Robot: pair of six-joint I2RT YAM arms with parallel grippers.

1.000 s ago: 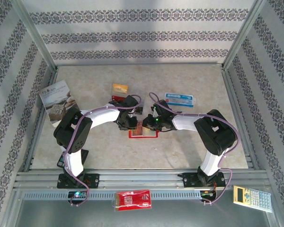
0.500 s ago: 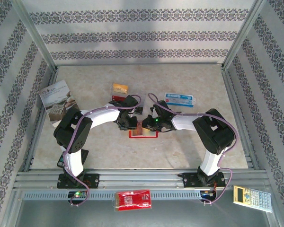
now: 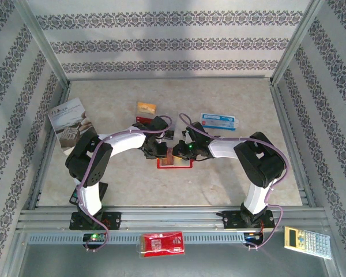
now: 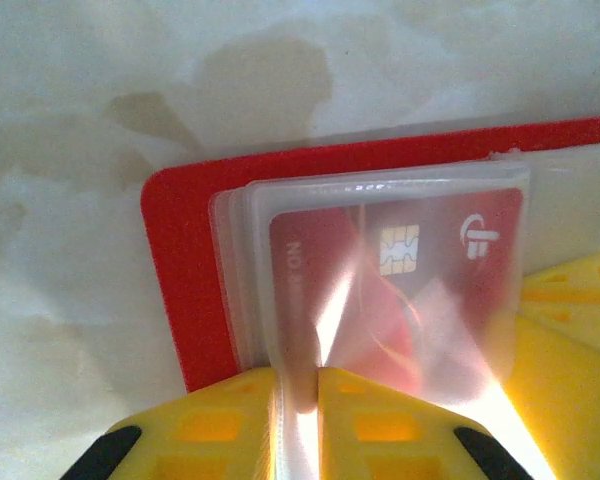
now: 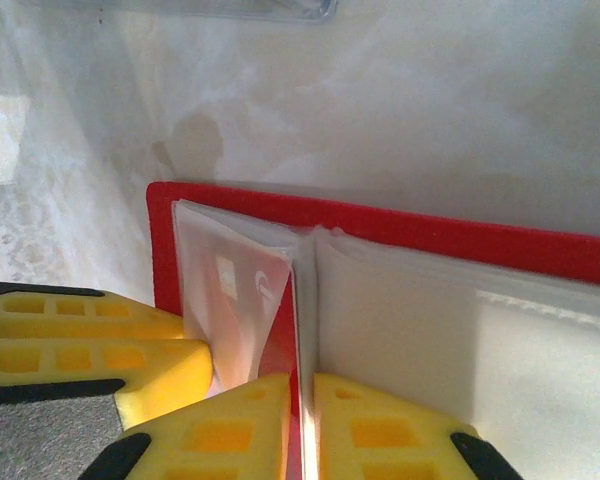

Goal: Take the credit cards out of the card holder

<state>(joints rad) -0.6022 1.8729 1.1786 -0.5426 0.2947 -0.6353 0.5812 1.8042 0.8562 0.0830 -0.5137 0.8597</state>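
Card holder (image 4: pixel 180 285) contains one red card (image 4: pixel 440 290); other cards (image 3: pixel 146 107) (image 3: pixel 219 121) lie outside.

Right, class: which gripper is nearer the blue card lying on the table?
Right. In the top view the right gripper grips the card holder, below and left of the blue card; the left gripper grips the holder's other side, farther left.

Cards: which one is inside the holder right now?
The red chip card: it sits under clear plastic inside the holder. The orange card and the blue card lie loose on the table, apart from it.
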